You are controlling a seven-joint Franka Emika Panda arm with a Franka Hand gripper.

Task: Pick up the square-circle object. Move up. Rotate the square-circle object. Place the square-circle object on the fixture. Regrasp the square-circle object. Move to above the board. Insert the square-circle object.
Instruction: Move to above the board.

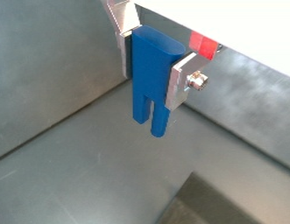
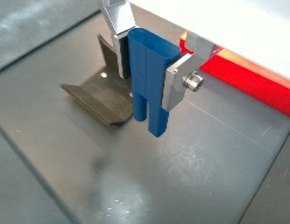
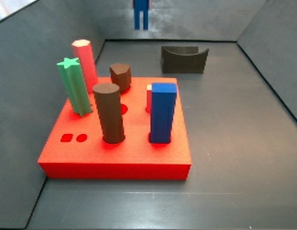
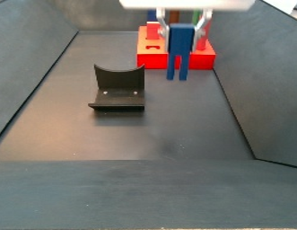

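The square-circle object (image 1: 150,83) is a slim dark blue peg with two prongs pointing down. My gripper (image 1: 147,61) is shut on it, with silver fingers (image 1: 180,83) on its sides. It also shows in a wrist view (image 2: 147,83) held above the floor beside the fixture (image 2: 102,96). In a side view the peg (image 4: 179,49) hangs high in front of the red board (image 4: 148,56), right of the fixture. In a side view the peg (image 3: 140,13) hangs at the far wall, above and left of the fixture (image 3: 183,59), behind the board (image 3: 115,153).
The board bears a tall blue square block (image 3: 161,112), a brown cylinder (image 3: 108,112), a green star peg (image 3: 74,85), a red peg (image 3: 83,58) and a short brown peg (image 3: 120,76). Grey walls enclose the floor (image 4: 138,135).
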